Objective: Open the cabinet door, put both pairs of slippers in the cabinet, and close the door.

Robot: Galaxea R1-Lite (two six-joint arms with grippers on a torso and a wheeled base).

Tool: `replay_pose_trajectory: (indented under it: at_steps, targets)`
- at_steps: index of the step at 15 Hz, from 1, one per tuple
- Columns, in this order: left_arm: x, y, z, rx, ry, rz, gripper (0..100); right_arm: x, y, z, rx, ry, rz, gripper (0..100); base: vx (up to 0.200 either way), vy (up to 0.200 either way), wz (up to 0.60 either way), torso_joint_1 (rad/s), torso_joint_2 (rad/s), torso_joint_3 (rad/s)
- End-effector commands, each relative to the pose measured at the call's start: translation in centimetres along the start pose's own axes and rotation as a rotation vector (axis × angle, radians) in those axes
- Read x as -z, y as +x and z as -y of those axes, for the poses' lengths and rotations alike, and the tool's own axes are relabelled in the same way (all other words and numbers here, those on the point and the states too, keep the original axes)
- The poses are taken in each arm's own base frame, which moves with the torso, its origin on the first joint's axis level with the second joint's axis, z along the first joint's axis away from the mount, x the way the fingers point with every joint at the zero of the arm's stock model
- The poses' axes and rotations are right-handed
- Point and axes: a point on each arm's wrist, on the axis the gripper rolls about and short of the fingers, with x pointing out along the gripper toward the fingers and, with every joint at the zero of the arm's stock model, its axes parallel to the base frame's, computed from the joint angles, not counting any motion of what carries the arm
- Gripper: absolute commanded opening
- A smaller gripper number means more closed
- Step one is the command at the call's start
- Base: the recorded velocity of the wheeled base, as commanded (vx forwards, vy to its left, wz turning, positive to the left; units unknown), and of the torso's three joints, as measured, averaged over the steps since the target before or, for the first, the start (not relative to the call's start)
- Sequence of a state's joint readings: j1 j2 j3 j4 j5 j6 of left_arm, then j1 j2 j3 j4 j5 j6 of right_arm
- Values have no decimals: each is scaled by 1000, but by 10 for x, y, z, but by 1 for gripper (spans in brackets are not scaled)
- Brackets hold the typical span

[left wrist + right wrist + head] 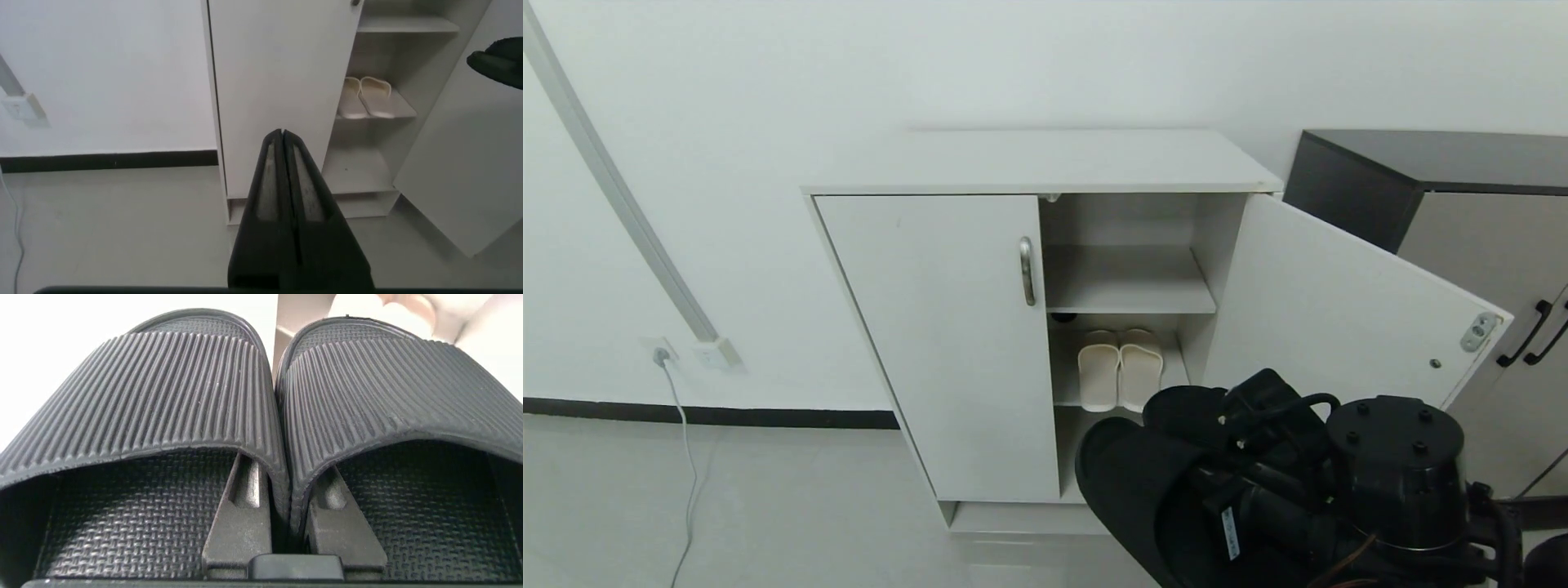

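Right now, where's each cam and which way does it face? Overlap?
Head view: on the head, facing forward and down at the cabinet, right door open; right arm holds black slippers.
Left wrist view: on the left wrist, facing past the shut left gripper to cabinet and floor.
Right wrist view: on the right wrist, close on the black slippers, right gripper clamping both.
Shared: head and left wrist views both show the cream slippers on a shelf.

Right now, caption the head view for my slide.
Right gripper holds the black slippers before the cabinet, its right door swung open, white slippers already on a shelf inside.
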State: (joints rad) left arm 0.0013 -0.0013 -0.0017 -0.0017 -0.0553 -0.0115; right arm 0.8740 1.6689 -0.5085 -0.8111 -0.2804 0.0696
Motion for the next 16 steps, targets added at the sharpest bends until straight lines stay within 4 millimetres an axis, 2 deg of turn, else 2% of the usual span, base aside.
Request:
replay_pose_trajectory:
  at_steps: [1,4,10,16]
  targets:
    - [0,0,0,0,-1,-2,0,1,1,0,0,0,-3,0,0,0,0,-119,471,359]
    - [0,0,0,0,1,-2,0,1,1,0,0,0,-3,0,0,0,0,-103,453,352]
    - [0,0,0,0,1,-2,0,6,13,-2,20,7,24,0,0,0,0,-31,420,380]
    - [0,0,0,0,1,-2,0,9,15,-2,22,5,17,0,0,0,0,-1,52,52]
